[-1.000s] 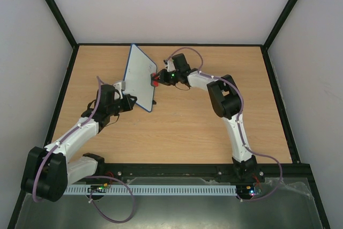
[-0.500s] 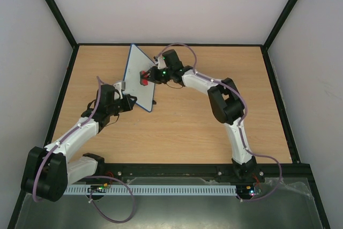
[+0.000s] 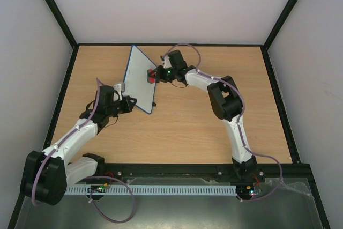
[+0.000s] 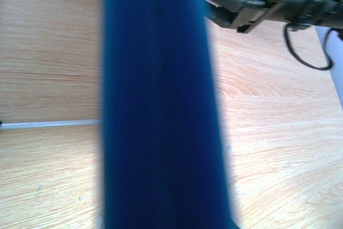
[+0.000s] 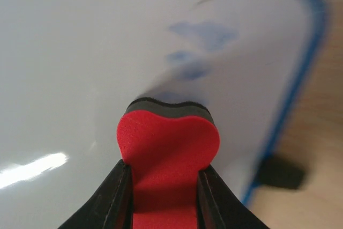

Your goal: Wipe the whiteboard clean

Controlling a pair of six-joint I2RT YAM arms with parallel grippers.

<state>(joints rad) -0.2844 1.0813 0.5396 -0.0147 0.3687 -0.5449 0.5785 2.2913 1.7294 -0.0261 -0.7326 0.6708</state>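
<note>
Near edge, top view: both arm bases on the black rail. L arm reaches fwd over the left half of the table (image 3: 193, 127).

left gripper (image 3: 127, 100): pinched tight on the near-left edge of the whiteboard (image 3: 140, 79). The board is held up on edge, tilted, white face toward the R arm. It sits left of centre in the far half of the table. Can't tell if its lower corner touches the wood.

L wrist cam: the board's dark blue rim (image 4: 161, 111) fills mid-frame, blurred, with wood grain on both sides. Own fingers not visible here.

right gripper (image 3: 156, 74): jaws narrow, clamping a red eraser (image 3: 152, 76) with a dark felt face. R arm bends in from the right, wrist beyond the board's mid-height.

R wrist cam: eraser (image 5: 167, 143) sits between the fingers (image 5: 115, 197), felt edge pressed against the white face. Just beyond the felt are faint blue smudges (image 5: 198, 46), smeared and unreadable. Rest of the face looks clean, w/ glare lower left. A black foot (image 5: 281, 172) shows at the rim corner, right.
</note>
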